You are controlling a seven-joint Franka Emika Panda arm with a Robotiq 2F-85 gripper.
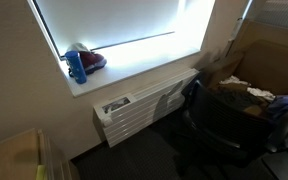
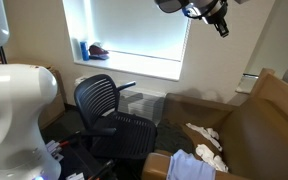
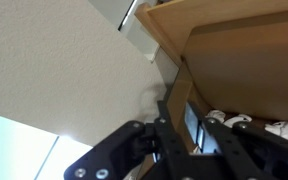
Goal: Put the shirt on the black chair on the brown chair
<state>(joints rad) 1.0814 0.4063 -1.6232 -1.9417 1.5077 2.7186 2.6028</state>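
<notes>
Brown chair (image 2: 259,115) stands beside the black chair (image 2: 109,105), whose seat looks bare. A pale shirt (image 2: 206,139) lies on the brown cushion. The claw (image 2: 216,18) hangs high by the window (image 2: 134,30), drawn narrow and empty. Placement seems done, so a retreat well clear of the cloth suits best.

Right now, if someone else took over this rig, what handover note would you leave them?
Tool: high up by the top of the window, away from both chairs. Nothing hangs from it. It is part open.
Black chair: no shirt visible on its seat.
Brown chair: pale cloth lies on its seat.
Done: probably the placing, if that cloth is the shirt; too small to confirm.
Left: check the cloth, then retract.
</notes>
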